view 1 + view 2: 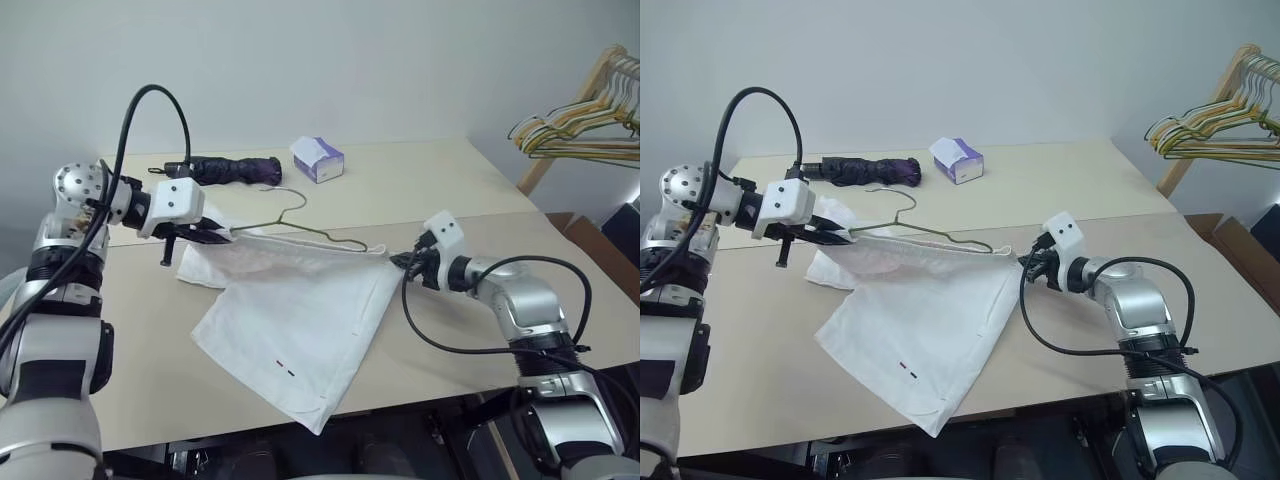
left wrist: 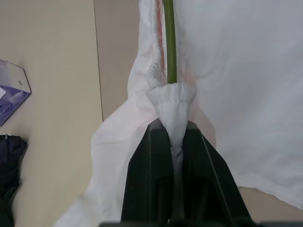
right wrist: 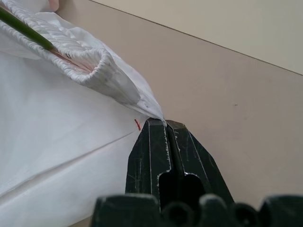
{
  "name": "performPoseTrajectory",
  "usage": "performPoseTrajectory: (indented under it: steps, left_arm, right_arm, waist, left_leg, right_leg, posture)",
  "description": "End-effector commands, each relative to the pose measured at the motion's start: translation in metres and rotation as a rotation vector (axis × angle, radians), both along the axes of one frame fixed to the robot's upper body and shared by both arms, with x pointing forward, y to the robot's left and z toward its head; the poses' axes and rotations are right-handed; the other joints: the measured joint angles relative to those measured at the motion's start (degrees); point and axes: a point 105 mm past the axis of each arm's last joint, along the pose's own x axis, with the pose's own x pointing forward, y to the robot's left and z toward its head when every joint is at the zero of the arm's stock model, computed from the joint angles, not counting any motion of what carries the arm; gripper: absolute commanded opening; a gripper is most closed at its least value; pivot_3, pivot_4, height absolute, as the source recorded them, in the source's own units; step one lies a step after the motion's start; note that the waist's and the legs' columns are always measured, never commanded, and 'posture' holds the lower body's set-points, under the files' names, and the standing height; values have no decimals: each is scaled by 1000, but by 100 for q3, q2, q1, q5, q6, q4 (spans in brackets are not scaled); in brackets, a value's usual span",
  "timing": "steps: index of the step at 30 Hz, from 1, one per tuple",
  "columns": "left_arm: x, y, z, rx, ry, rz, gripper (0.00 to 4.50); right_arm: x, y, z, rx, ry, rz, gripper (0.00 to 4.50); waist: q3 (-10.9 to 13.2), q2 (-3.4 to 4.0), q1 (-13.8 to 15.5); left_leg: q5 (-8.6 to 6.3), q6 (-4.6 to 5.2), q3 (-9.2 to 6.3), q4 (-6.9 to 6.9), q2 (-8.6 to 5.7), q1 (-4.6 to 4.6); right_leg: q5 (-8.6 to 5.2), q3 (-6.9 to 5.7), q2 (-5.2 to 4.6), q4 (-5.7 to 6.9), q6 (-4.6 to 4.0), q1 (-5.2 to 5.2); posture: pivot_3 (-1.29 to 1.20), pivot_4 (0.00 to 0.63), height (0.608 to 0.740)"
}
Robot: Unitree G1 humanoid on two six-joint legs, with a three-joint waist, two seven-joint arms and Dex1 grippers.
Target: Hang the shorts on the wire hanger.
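My left gripper is pinched on one end of the gathered waistband of the shorts, the black fingers pressed to the bunched cloth with only that fold between them. My right gripper has its fingers pressed tight together on a thin corner of white fabric at the other end of the waistband — a small red mark sits on the cloth just beside the tips. Between my two grips the waistband is stretched in a line above the table, left end higher than right. The wire hanger runs along that line: its olive-green shoulders go into the waistband opening near my left fingers and into the gathered band near my right ones, while the hook curves up and stands free above the cloth, toward the far side. The rest of the shorts hangs down and spreads flat on the tabletop toward the near edge, one leg lying with two small marks, one red and one dark, near its hem. Farther back on the table lie a folded dark umbrella and a small white-purple tissue box, both well apart from the shorts. Off to my right, a bunch of hangers hangs on a wooden rack.
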Motion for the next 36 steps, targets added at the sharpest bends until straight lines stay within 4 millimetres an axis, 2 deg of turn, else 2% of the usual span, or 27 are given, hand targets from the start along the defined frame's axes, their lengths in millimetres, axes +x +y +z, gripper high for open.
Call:
performPoseTrajectory:
  steps: [1, 3, 7, 10, 14, 18, 25, 31, 36]
  left_arm:
    - [0, 21, 8, 53, -38, 78, 0]
    - [2, 22, 5, 69, -43, 88, 0]
    - [5, 19, -1, 97, -62, 93, 0]
    - [12, 8, 2, 58, -95, 99, 0]
    - [15, -3, 6, 26, -115, 78, 0]
    - [15, -13, 9, -4, -120, 42, 0]
    - [14, -17, 19, -32, -147, 30, 0]
    - [8, -17, 14, -42, -126, 22, 0]
    - [7, -19, 14, -61, -127, 26, 0]
  right_arm:
    - [8, -22, 21, -81, -78, -43, 31]
    - [8, -16, 29, -91, -102, -13, 31]
    - [1, 8, 61, -149, -189, 104, 31]
    - [-10, 39, 90, -237, -235, 246, 31]
    - [-15, 61, 103, -370, -258, 327, 31]
    - [-12, 75, 109, -466, -307, 383, 31]
    - [-6, 78, 97, -582, -317, 416, 31]
    - [-10, 90, 112, -544, -364, 456, 31]
    - [-13, 92, 108, -556, -368, 501, 31]
  waist:
    - [0, 0, 14]
    - [0, 0, 26]
    - [1, 2, 64]
    - [2, 3, 63]
    - [2, 3, 63]
    - [2, 3, 72]
    - [2, 3, 66]
    - [2, 4, 62]
    - [2, 4, 71]
  left_leg:
    - [0, 0, 0, 0, 0, 0]
    - [0, 0, 0, 0, 0, 0]
    - [0, 0, 1, 0, 2, 0]
    - [-1, 1, 2, 2, 3, -5]
    - [-3, 1, 4, 5, 9, -5]
    - [-5, 1, 6, 8, 9, -7]
    - [-6, 2, 6, 16, 8, -31]
    - [-6, 2, 5, 16, 9, -32]
    - [-6, 2, 4, 17, 8, -33]
  right_leg:
    - [0, 0, 0, 0, 0, 0]
    - [0, 0, 0, 1, 0, 0]
    - [0, 0, 0, 2, 0, -2]
    - [0, 0, 0, 3, 0, -7]
    - [0, -2, 1, 5, -1, -9]
    - [0, -3, 0, 4, -1, -9]
    - [0, -5, 1, 6, -1, -28]
    - [0, -5, 1, 7, -1, -29]
    - [1, -7, 0, 7, 0, -29]
  posture:
    - [9, 0, 740]
    - [11, 0, 740]
    - [11, 0, 740]
    - [-7, 0, 740]
    - [-19, 0, 740]
    - [-25, 0, 740]
    - [-6, 0, 740]
    - [3, 0, 740]
    - [7, 0, 740]
